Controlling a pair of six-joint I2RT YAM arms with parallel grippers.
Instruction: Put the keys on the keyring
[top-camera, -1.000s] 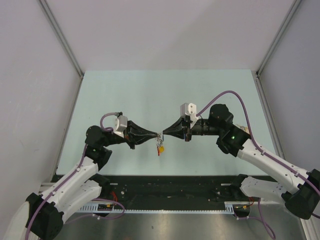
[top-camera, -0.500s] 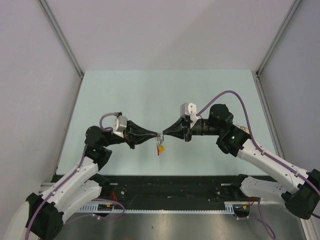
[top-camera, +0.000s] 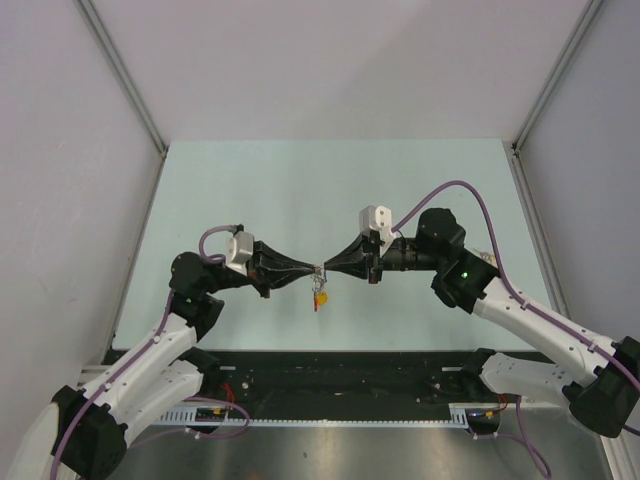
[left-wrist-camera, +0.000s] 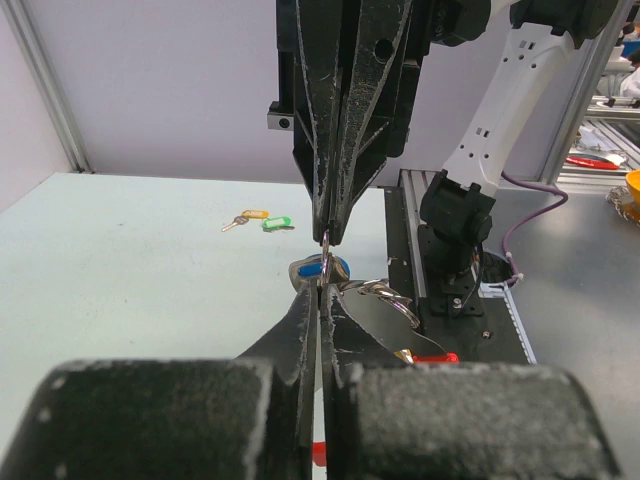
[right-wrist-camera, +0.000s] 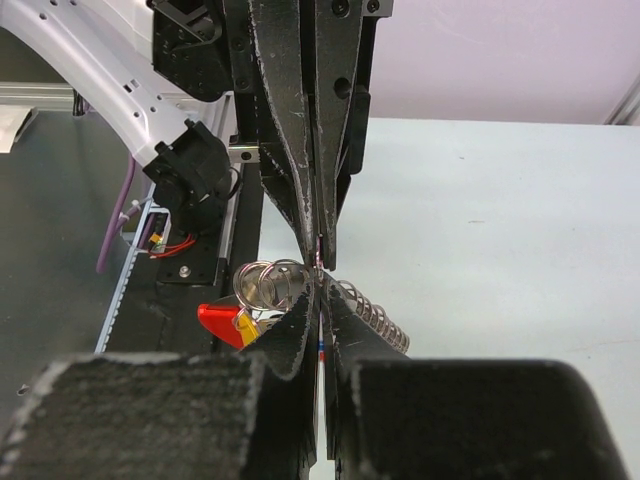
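Currently the left hand, fingers pressed together, pinches the thin silver metal keyring in the air above the pale green surface, with a red plastic tag dangling beneath. Meeting it tip to tip, the right hand, likewise clamped, seems to grip a small blue-headed silver key. Threading well probably means holding the ring rigid and working the key along the coil's split in tiny moves, without slackening either pinch.
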